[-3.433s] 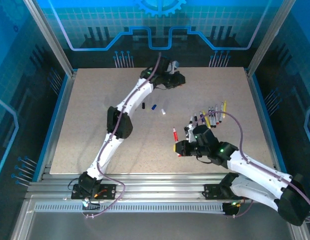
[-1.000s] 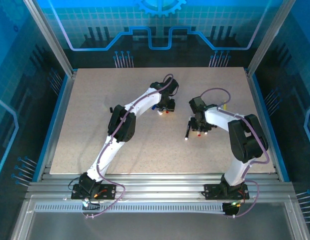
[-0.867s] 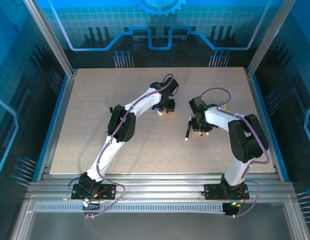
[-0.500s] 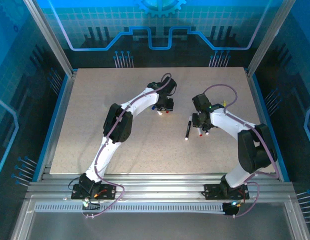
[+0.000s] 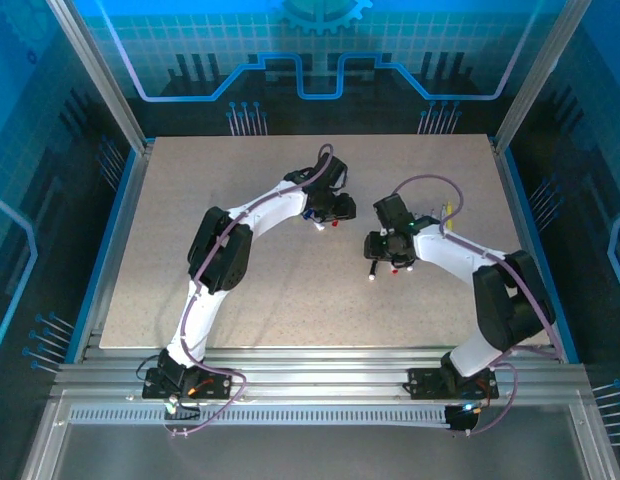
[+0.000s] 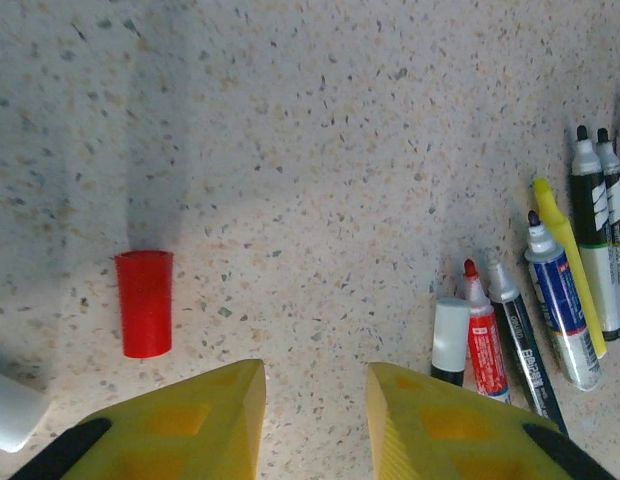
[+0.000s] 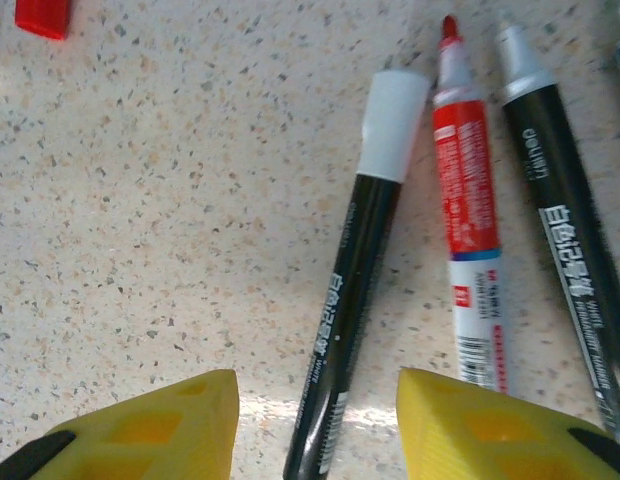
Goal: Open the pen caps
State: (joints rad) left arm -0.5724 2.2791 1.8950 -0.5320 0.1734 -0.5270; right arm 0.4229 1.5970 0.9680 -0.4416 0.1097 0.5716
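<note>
Left gripper's gap: the left gripper (image 6: 315,400) has its fingers parted over bare table (image 6: 320,200), with nothing between them.
Its left side: a red cap (image 6: 144,303) lies close ahead and a loose white cap (image 6: 10,410) sits at the corner.
Its right side: a row of pens (image 6: 560,305) lies packed together, perhaps touching.
Right gripper's gap: the capped black pen (image 7: 355,300) runs between the parted fingers of the right gripper (image 7: 318,400).
Its right side: a red marker (image 7: 468,215) lies just beside the pen, with a black marker (image 7: 565,210) beyond.
Near table half: bare but for the pens reaching in under the right gripper.
</note>
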